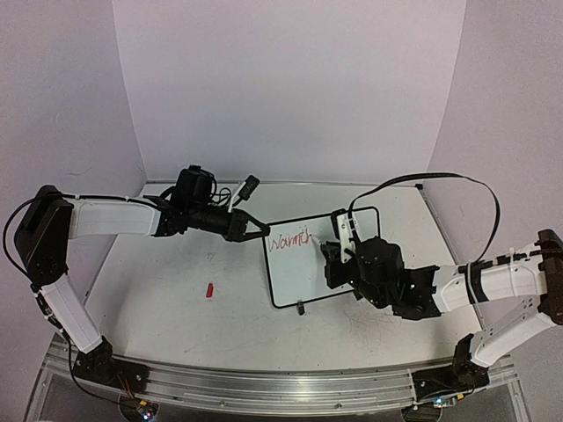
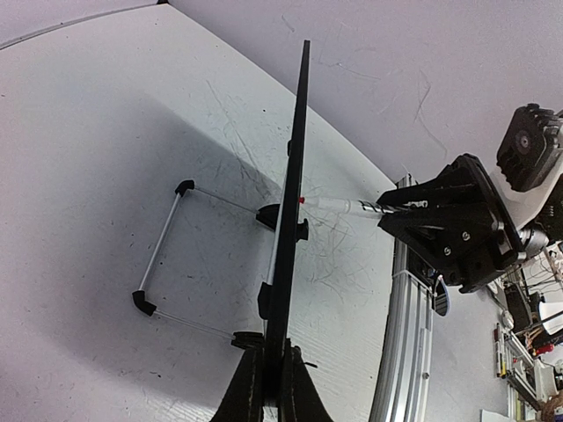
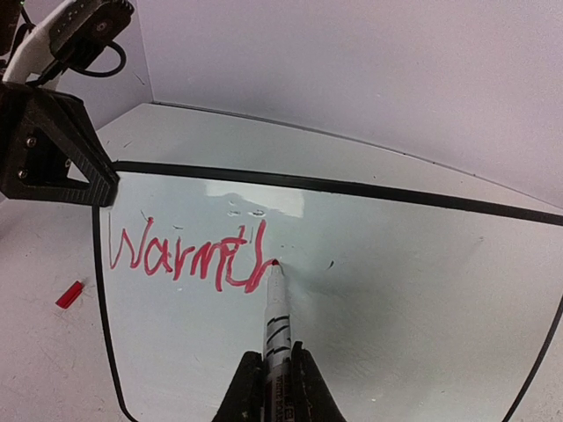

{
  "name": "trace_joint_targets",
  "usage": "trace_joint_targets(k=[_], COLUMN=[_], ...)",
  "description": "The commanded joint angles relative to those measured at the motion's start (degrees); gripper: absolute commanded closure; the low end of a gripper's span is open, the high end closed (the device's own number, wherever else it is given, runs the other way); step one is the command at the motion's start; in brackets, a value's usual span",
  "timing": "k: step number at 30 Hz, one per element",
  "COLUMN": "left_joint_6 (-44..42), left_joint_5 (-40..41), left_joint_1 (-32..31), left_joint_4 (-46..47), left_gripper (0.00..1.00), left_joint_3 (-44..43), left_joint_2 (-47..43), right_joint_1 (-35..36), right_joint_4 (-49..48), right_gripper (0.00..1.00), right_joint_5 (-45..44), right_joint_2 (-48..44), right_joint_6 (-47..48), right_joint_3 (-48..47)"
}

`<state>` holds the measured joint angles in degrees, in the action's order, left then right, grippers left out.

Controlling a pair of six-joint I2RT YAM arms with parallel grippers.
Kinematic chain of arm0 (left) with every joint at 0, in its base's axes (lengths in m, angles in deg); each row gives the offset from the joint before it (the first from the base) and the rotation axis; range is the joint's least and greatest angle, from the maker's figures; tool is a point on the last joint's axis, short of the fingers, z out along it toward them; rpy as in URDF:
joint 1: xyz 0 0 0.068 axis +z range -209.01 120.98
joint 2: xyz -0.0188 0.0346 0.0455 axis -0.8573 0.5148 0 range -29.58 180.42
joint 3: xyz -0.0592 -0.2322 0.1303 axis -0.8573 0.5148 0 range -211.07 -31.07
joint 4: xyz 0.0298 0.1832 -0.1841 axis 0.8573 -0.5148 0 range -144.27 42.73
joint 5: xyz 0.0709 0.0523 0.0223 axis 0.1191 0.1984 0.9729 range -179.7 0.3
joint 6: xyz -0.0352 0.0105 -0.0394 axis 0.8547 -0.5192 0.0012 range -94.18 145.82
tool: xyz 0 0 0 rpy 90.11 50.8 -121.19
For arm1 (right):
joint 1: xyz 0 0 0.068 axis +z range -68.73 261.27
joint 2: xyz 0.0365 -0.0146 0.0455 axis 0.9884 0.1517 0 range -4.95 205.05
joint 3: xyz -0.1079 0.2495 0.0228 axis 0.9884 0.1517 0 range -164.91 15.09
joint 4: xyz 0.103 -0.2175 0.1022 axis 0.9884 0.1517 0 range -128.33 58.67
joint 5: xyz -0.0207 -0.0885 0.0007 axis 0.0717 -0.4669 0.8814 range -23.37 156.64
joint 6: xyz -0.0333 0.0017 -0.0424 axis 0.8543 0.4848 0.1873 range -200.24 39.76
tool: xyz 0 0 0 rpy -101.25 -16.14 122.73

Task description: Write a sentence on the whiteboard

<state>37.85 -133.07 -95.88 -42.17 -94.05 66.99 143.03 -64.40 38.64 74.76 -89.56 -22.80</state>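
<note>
Although the top view blurs the red sentence on the whiteboard at the middle of the worktop, the right wrist view reads "Warmth", right hand gripping the marker, left hand clamped on the board's edge

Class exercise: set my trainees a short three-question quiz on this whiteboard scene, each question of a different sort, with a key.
1. True or false: the left gripper is clamped on the edge of the whiteboard.
2. Multiple choice: the red writing on the board reads: A) "Warmth" B) "Warmth in family love" C) "Family".
3. Fill the gap: the right gripper is shut on a ____, whose red tip touches the board at the end of the last letter.

Key: 1 true; 2 A; 3 marker.
</note>
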Motion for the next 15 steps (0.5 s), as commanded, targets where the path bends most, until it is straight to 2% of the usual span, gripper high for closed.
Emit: trace_joint_targets(k=[1,15], left_joint_6=[0.45,0.40], left_joint_5=[-0.96,-1.00], left_joint_1=[0.12,0.12], left_joint_4=[1.48,1.41], left_gripper=[1.00,1.00], left_joint_3=[-0.32,-0.34], left_joint_2=[-2.87,-2.80], right_joint_1=[-0.47,-0.45], right_joint_4=[1.99,3.94], right_gripper=[1.00,1.00], right_joint_5=[0.16,0.54], right_joint_2=[-0.78,-2.74], right_joint_6=[-1.68,-3.08], right_joint_3=[0.38,1.22])
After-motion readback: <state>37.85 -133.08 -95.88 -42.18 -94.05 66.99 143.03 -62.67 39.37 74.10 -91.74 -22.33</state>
